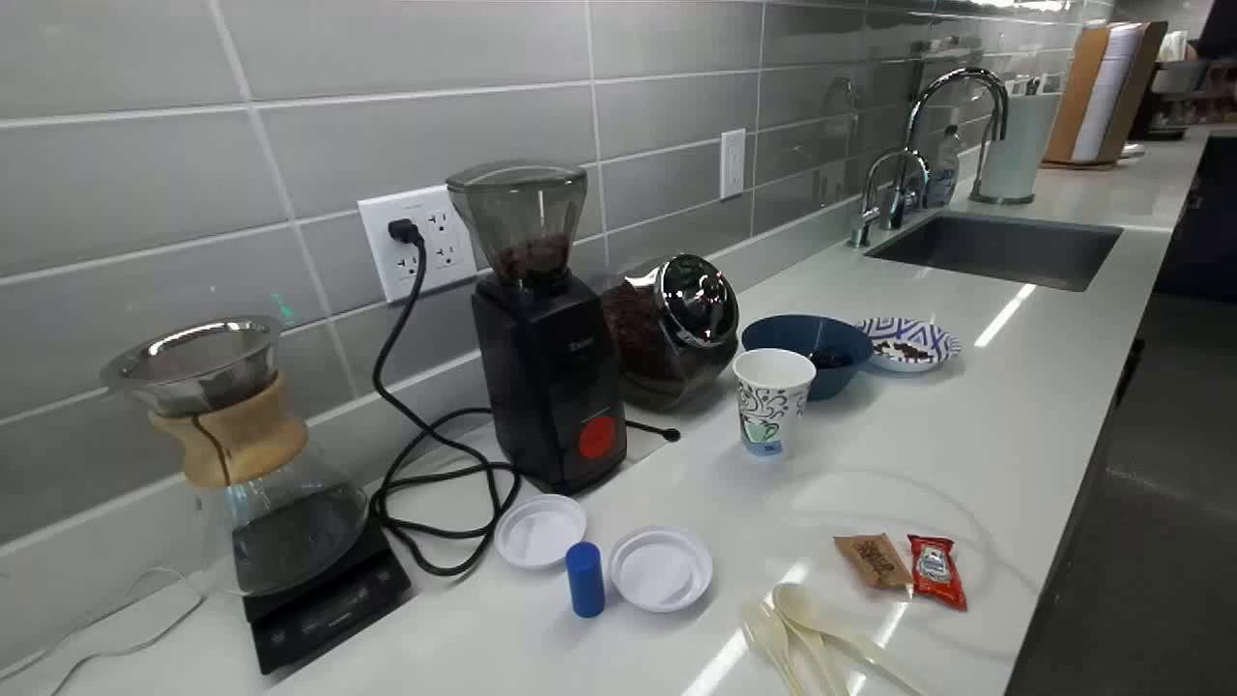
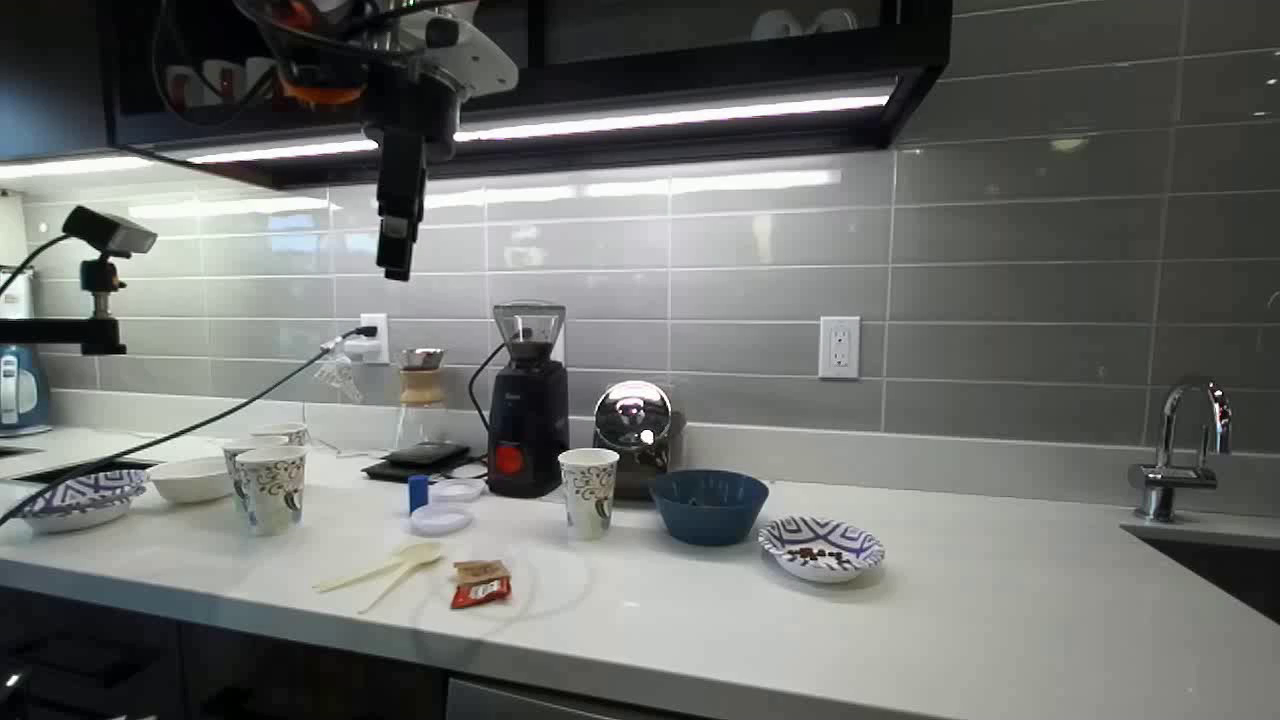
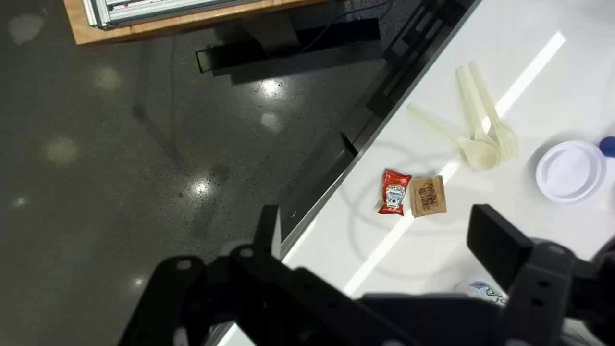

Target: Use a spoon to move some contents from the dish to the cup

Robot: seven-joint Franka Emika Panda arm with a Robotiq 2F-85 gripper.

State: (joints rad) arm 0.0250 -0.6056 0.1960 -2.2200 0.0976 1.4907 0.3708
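Note:
The white paper cup with a dark and blue pattern stands upright beside the blue bowl in both exterior views (image 1: 773, 418) (image 2: 588, 497). Only part of the cup (image 3: 482, 291) shows in the wrist view. The dish, a shallow bowl with a blue-purple pattern (image 1: 930, 335) (image 2: 822, 573), holds dark bits. A pale spoon (image 3: 480, 154) lies beside another pale utensil and a fork (image 3: 505, 139) on the counter; the spoon also shows in both exterior views (image 1: 794, 605) (image 2: 420, 551). My gripper (image 3: 379, 228) is open and empty, high above the counter in an exterior view (image 2: 396, 262).
A ketchup packet (image 3: 395, 192) and brown packet (image 3: 428, 196) lie near the utensils. A blue bowl (image 2: 709, 512), black grinder (image 1: 551, 387), glass jar (image 1: 667, 333), carafe (image 1: 280, 522), white lids (image 1: 661, 568) and blue cylinder (image 1: 585, 580) stand around. More cups (image 2: 272, 490) stand farther along.

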